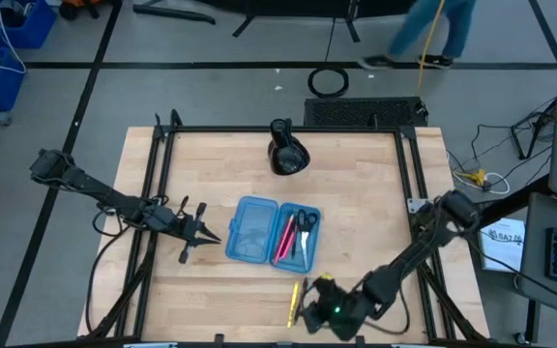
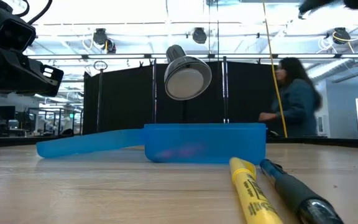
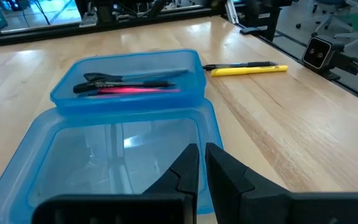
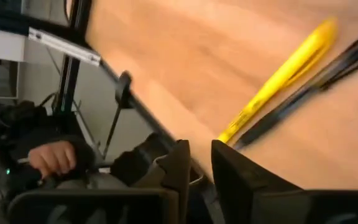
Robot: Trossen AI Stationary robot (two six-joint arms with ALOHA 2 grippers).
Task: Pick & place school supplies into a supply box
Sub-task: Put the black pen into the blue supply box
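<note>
The blue supply box (image 1: 271,232) lies open on the table, and in the left wrist view its empty half (image 3: 123,155) is nearest. The other half (image 3: 129,87) holds scissors (image 3: 123,78), a pink-red pen (image 3: 135,90) and dark pens. A yellow pen (image 1: 295,302) and a black pen (image 1: 304,293) lie side by side on the wood near the table's near edge. My left gripper (image 1: 209,235) hovers just left of the box, shut and empty (image 3: 202,155). My right gripper (image 1: 307,314) is at the near edge beside the two pens, fingers a little apart (image 4: 200,155), holding nothing.
A black rounded lamp-like object (image 1: 286,155) stands behind the box toward the far edge. Black frame rails (image 1: 162,174) run along the table's sides. A person (image 1: 433,29) walks beyond the far edge. A person's hand (image 4: 53,158) shows past the near edge.
</note>
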